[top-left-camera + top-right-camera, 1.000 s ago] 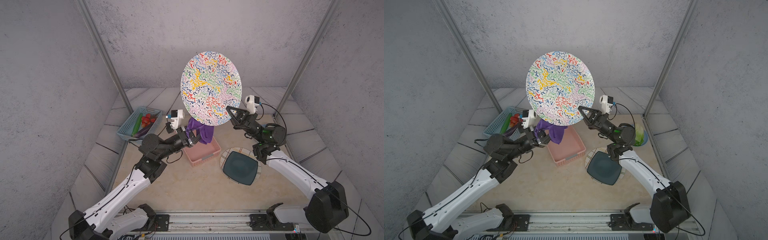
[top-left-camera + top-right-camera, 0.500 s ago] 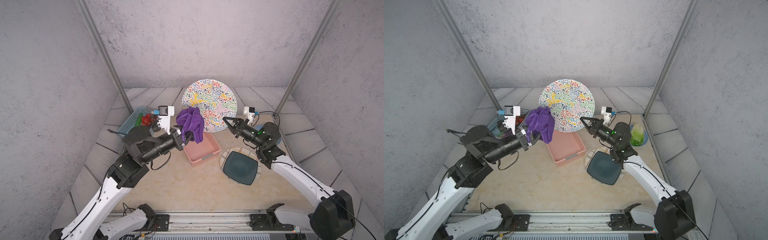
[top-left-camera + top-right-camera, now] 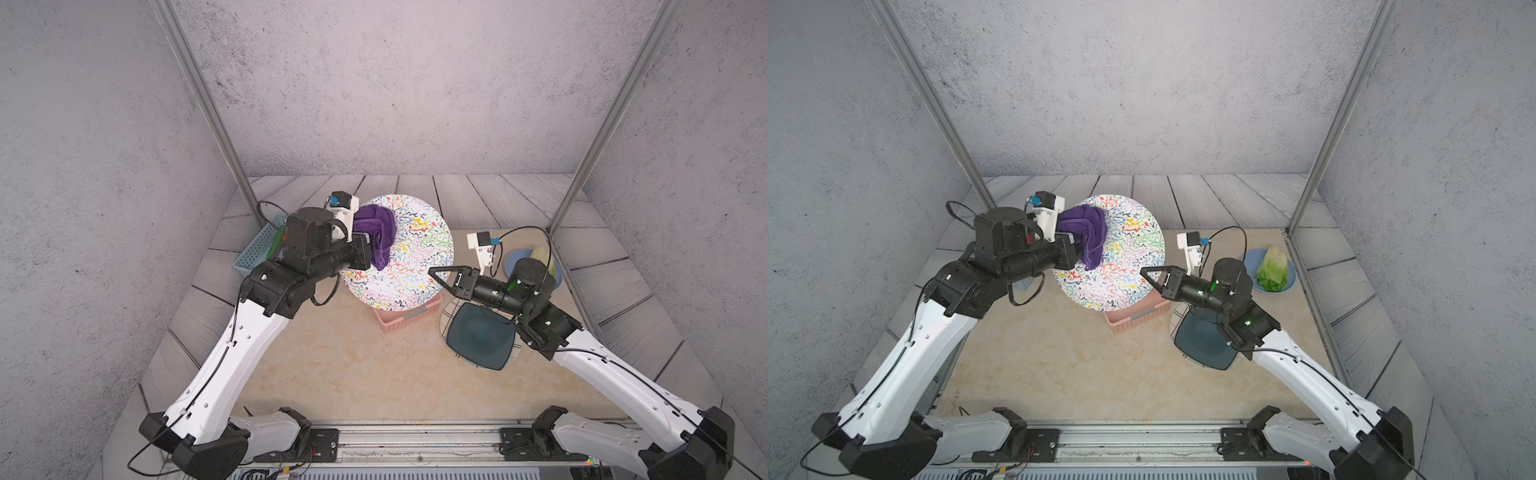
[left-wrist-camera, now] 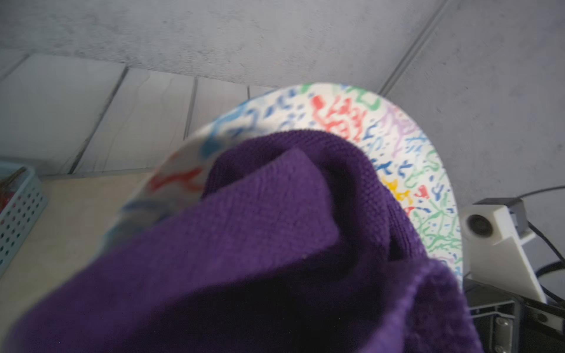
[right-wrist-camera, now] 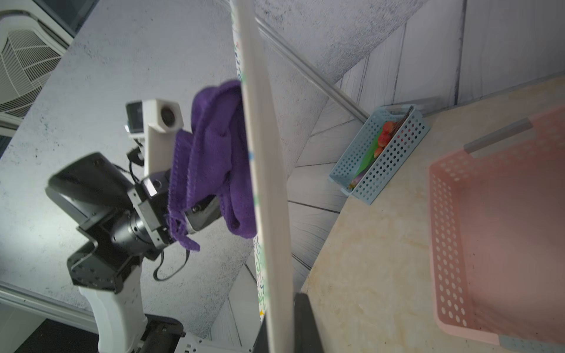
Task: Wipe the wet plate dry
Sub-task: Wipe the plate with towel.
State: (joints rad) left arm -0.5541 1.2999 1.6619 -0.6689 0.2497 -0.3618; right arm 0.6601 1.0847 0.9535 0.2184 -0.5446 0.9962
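Above the beige tabletop (image 3: 332, 365) and pink basket (image 3: 409, 318), we see the right gripper (image 3: 434, 274) clamped on the rim of the tilted patterned plate (image 3: 411, 257), while the left gripper (image 3: 368, 249) pinches a purple cloth (image 3: 376, 230) against its face.

You've got open room across the front surface (image 3: 332, 374). Mid-back is blocked: tilted plate (image 3: 411, 257) hangs over the pink basket (image 3: 409, 318). Dark dish (image 3: 478, 338) sits just right of it, blue basket (image 3: 253, 253) back left, lettuce bowl (image 3: 1273, 270) back right.
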